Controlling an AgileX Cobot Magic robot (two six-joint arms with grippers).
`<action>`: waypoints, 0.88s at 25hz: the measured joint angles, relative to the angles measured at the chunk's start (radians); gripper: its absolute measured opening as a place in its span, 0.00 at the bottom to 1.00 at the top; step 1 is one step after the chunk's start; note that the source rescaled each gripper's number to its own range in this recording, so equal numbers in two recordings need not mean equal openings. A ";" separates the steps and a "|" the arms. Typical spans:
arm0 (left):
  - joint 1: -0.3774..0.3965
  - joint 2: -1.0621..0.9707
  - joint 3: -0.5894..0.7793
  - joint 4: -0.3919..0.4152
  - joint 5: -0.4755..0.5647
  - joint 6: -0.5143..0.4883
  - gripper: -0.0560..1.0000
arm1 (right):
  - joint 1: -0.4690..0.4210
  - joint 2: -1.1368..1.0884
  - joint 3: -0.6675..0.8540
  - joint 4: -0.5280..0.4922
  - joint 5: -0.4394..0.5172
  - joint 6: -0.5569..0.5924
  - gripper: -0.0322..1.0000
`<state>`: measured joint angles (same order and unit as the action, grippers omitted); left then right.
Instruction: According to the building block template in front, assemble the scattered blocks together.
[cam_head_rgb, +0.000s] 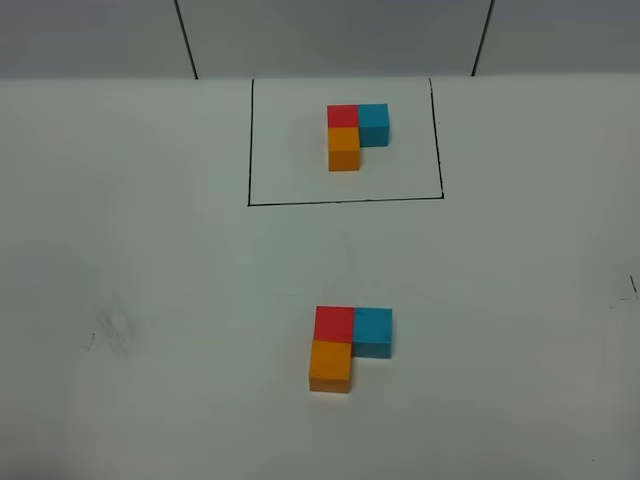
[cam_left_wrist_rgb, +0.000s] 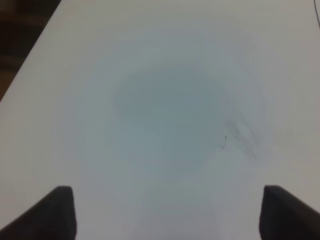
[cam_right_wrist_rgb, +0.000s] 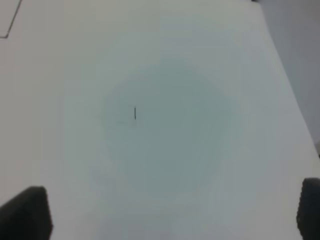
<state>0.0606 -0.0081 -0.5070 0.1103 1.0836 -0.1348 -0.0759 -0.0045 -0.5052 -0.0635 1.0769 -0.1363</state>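
The template is a red (cam_head_rgb: 342, 116), blue (cam_head_rgb: 374, 123) and orange (cam_head_rgb: 344, 148) L of touching cubes inside a thin black drawn rectangle (cam_head_rgb: 249, 150) at the back of the table. Nearer me, the unframed red block (cam_head_rgb: 333, 323), blue block (cam_head_rgb: 372, 331) and orange block (cam_head_rgb: 331, 364) lie touching in the same L shape. Neither gripper shows in the high view. My left gripper (cam_left_wrist_rgb: 167, 212) is open and empty over bare table. My right gripper (cam_right_wrist_rgb: 172, 212) is open and empty over bare table too.
The white table (cam_head_rgb: 150, 300) carries faint grey smudges at the left (cam_head_rgb: 108, 330), which also show in the left wrist view (cam_left_wrist_rgb: 242, 137). A small dark mark (cam_right_wrist_rgb: 135, 113) lies under the right wrist. A wall with two dark seams stands behind the table.
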 joint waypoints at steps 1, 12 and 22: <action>0.000 0.000 0.000 0.000 0.000 0.000 0.70 | 0.000 0.000 0.002 0.000 -0.002 0.012 1.00; 0.000 0.000 0.000 0.000 0.000 0.000 0.70 | 0.000 -0.003 0.002 -0.014 -0.005 0.067 0.87; 0.000 0.000 0.000 0.000 0.000 0.000 0.70 | 0.152 -0.003 0.002 -0.015 -0.005 0.067 0.45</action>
<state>0.0606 -0.0081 -0.5070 0.1103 1.0836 -0.1348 0.0762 -0.0072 -0.5030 -0.0783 1.0715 -0.0695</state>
